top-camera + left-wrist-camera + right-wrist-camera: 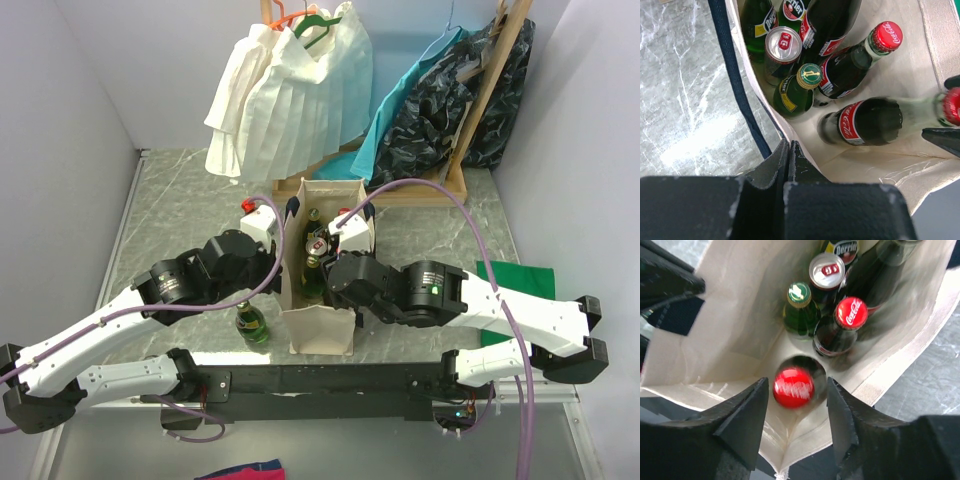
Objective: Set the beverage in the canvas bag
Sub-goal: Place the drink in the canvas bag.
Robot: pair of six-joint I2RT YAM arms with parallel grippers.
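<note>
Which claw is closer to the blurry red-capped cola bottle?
Right. The right gripper straddles the cap of the cola bottle; the left gripper pinches the rim of the bag, farther off.

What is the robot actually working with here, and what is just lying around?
In the job: bag, pinched by the left end effector; Coke bottle between the open right end effector; drinks already inside; likely the green bottle beside it.
Just lying about: white garment, teal cloth, green cloth, wooden rack.

Jaws together, left gripper (788, 150) pinching the rim of the canvas bag (910, 55), navy strap (735, 75) alongside, inside a silver can (782, 44), green bottles (797, 90), an upright cola bottle (850, 67), one blurred cola bottle (865, 122) standing upright, marble table (680, 100) at left.
</note>
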